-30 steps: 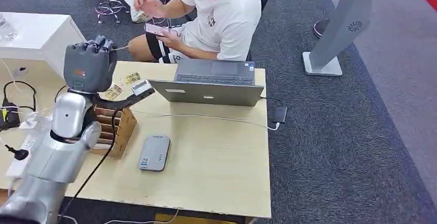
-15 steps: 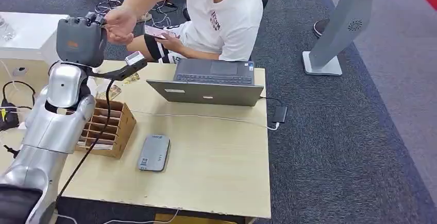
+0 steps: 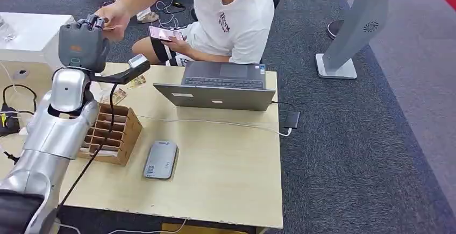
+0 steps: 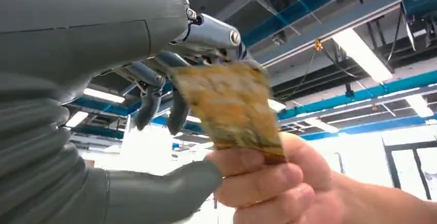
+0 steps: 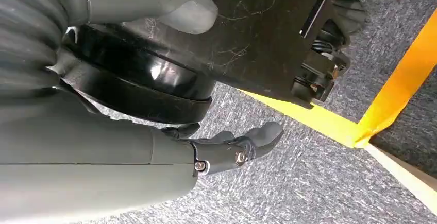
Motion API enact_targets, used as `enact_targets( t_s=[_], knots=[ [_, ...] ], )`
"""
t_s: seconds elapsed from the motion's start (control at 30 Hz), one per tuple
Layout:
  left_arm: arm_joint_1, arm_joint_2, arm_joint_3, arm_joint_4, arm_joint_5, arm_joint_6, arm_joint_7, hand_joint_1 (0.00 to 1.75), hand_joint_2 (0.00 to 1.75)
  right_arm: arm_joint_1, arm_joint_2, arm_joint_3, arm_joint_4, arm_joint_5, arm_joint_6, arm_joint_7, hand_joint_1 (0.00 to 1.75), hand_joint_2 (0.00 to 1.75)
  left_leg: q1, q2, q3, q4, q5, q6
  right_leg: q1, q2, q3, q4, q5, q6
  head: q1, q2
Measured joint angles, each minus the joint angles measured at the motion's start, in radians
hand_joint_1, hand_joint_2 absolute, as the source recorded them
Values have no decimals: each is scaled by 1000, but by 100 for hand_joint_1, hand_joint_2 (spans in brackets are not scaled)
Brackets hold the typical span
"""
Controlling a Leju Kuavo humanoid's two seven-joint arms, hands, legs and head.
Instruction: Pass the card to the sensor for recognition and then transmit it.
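Left wrist view puts the card (image 4: 229,108), a yellowish and brownish one with a blurred print, between the dark fingers (image 4: 178,112) of the left robot hand (image 4: 170,126) and a person's hand (image 4: 268,183). The person's hand pinches the card at one edge, and the opposite edge of the card reaches up to the robot fingers; whether these fingers grip the card or only touch it, I cannot tell. Seen from the head camera, the left robot hand (image 3: 85,41) is raised at about 10 o'clock of the worktop (image 3: 226,175), above its far left corner, and the person's hand (image 3: 111,16) meets it from 1 o'clock. The person (image 3: 226,13) sits behind the worktop and holds a phone (image 3: 166,33) in the other hand. On the worktop, a wooden box with compartments (image 3: 114,132) stands at 9 o'clock, a flat grey sensor (image 3: 161,159) lies near the middle, and an open laptop (image 3: 218,86) stands at 12 o'clock. Some more cards (image 3: 137,82) lie just beside the box, toward 12 o'clock. Right wrist view shows the right robot hand (image 5: 227,147) over grey carpet (image 5: 288,183), its fingers loosely apart and holding nothing.
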Motion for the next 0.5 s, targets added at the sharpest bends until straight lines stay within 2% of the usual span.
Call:
enact_targets(
  t_s=[0.17,0.3,0.4,0.5],
  knots=[
    [33,0,0,0,15,76,-24,0,175,2,0,0,0,-9,-8,-5,0,175,0,0,0,0,0,0,0,0,0,0,0,0,1,0],
    [187,8,0,-150,69,147,-70,0,175,8,0,-2,0,-32,-19,-10,0,175,0,2,0,0,-1,0,0,2,0,0,-1,0,0,0],
    [359,26,0,-323,85,177,-85,0,175,15,0,-8,0,-57,-32,-16,0,175,-1,5,0,0,-3,1,0,5,-1,0,-2,0,0,0],
    [482,45,0,-437,88,184,-85,0,175,17,0,-12,0,-58,-35,-19,0,175,0,5,-1,0,-3,1,0,4,-2,-1,-2,0,1,0]
  ],
)
